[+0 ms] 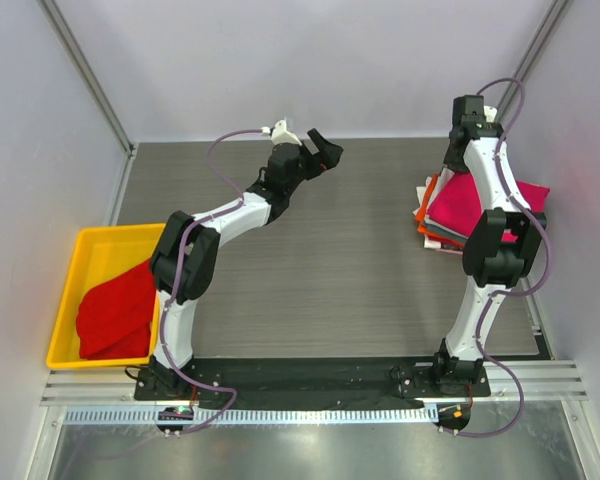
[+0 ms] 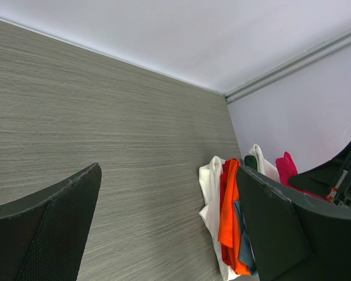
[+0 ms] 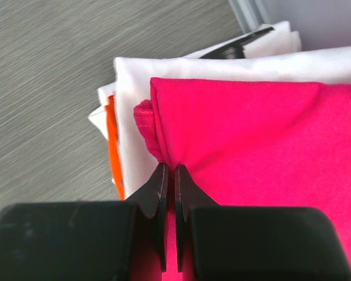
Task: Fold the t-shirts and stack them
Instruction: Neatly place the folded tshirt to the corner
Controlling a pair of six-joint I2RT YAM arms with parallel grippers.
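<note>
Overhead, a grey, perhaps laminate table bearing t-shirts meets pale walls.

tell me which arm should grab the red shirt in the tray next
Probably left. The red shirt lies in the yellow tray on that side, and the left gripper is open and empty. The right gripper is closed at the magenta shirt on the other side.

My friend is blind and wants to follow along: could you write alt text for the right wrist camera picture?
Two black robot fingers, almost closed together, sit at the folded edge of a magenta-pink cloth t-shirt. It lies on folded white cloth and an orange cloth layer, on a grey wood-grain table.
</note>
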